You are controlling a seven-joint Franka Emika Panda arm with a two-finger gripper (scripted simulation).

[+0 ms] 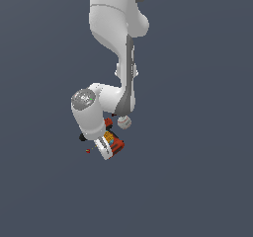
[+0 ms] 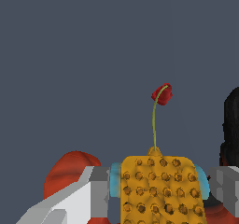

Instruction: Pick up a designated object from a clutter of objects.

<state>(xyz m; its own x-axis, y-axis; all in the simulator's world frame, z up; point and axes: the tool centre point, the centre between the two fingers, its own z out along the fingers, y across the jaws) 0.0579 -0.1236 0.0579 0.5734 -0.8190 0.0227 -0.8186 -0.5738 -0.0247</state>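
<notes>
The designated object [image 2: 158, 190] is a yellow-orange block with a dotted surface and light blue sides. In the wrist view it sits between my two grey fingers [image 2: 99, 190], which touch its blue sides. My gripper [image 1: 111, 144] is low in the clutter and shut on the object [image 1: 109, 139]. A white ball [image 1: 124, 122] lies just beyond the hand. A red part [image 1: 108, 122] and a black part [image 1: 82, 137] of the drill show beside the wrist. The dark red cube cannot be told apart.
A small red knob on a thin green stem [image 2: 162, 94] stands past the block, and also shows in the exterior view [image 1: 88, 150]. A rounded red shape [image 2: 70, 171] and a black shape [image 2: 231, 125] flank the fingers. The floor is plain dark grey.
</notes>
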